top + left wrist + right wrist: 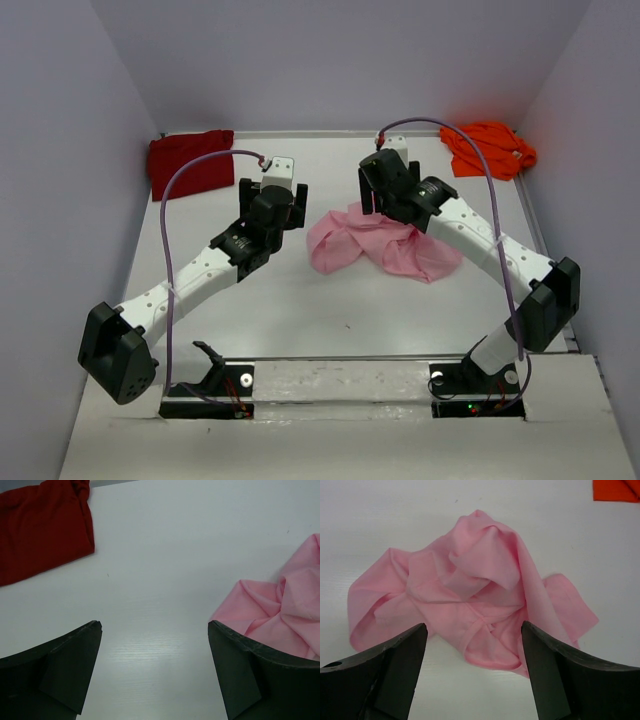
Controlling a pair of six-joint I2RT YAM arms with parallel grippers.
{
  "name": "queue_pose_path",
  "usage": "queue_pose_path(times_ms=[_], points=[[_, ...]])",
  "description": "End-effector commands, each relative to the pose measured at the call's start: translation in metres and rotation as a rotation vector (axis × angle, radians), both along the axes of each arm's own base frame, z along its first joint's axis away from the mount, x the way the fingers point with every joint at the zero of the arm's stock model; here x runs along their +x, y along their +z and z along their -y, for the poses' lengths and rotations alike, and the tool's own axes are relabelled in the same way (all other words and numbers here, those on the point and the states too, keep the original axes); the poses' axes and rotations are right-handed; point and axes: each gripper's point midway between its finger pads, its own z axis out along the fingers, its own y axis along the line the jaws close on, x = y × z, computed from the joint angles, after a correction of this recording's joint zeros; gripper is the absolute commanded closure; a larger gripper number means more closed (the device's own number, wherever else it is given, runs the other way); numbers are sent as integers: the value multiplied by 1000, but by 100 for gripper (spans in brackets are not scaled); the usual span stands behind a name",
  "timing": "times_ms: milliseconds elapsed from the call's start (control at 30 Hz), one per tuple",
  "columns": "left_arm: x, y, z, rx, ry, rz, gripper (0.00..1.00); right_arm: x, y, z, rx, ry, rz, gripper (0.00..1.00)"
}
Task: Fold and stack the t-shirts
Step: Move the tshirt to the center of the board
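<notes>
The light pink t-shirt (345, 245) lies crumpled in a heap on the middle of the white table. My right gripper (385, 195) hangs over its far edge. In the right wrist view the pink t-shirt (470, 580) fills the middle, and the right gripper (474, 626) stands open above its near hem, holding nothing. My left gripper (270, 205) is open over bare table just left of the heap. In its wrist view, the left gripper (155, 625) has the pink t-shirt (280, 610) beside its right finger. The dark red t-shirt (190, 165) (40, 530) lies at the back left. The bright orange t-shirt (488, 148) (617, 490) lies at the back right.
Pale walls close in the white table (300, 310) on the left, back and right. A purple cable (180, 180) loops above each arm. Both arm bases sit on the near rail (340, 385).
</notes>
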Motion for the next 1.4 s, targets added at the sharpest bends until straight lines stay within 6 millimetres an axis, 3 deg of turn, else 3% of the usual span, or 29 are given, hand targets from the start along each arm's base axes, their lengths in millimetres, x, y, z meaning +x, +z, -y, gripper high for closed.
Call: queue_pose_path(times_ms=[0, 133, 267, 467, 600, 833, 1000, 1100, 1167, 1200, 1233, 1333, 1367], points=[[2, 16, -2, -32, 13, 49, 1, -11, 5, -13, 99, 61, -1, 18], [2, 15, -1, -31, 10, 46, 1, -15, -28, -25, 85, 103, -69, 18], [2, 14, 0, -29, 6, 43, 1, 1, -56, -48, 76, 148, -109, 18], [2, 13, -1, -28, 9, 41, 1, 19, -77, -89, 122, 251, -157, 18], [2, 13, -1, -27, 6, 40, 1, 40, -90, -103, 80, 264, -160, 18], [1, 15, -1, -29, 5, 46, 1, 50, -112, -110, 46, 271, -189, 21], [0, 16, -2, -32, 6, 50, 1, 52, -121, -103, 55, 254, -210, 38], [0, 18, -3, -36, 6, 55, 1, 51, -122, -100, 45, 252, -212, 37], [-1, 19, -3, -39, 3, 57, 1, 56, -127, -87, 39, 223, -220, 40], [-1, 20, -3, -40, 3, 58, 1, 54, -130, -85, 35, 221, -228, 44], [-1, 20, -3, -40, 3, 58, 1, 56, -131, -81, 39, 208, -227, 56], [-1, 19, -2, -40, 2, 57, 1, 56, -131, -74, 41, 195, -228, 71], [-1, 19, -2, -42, 1, 57, 1, 55, -132, -74, 40, 195, -231, 80]])
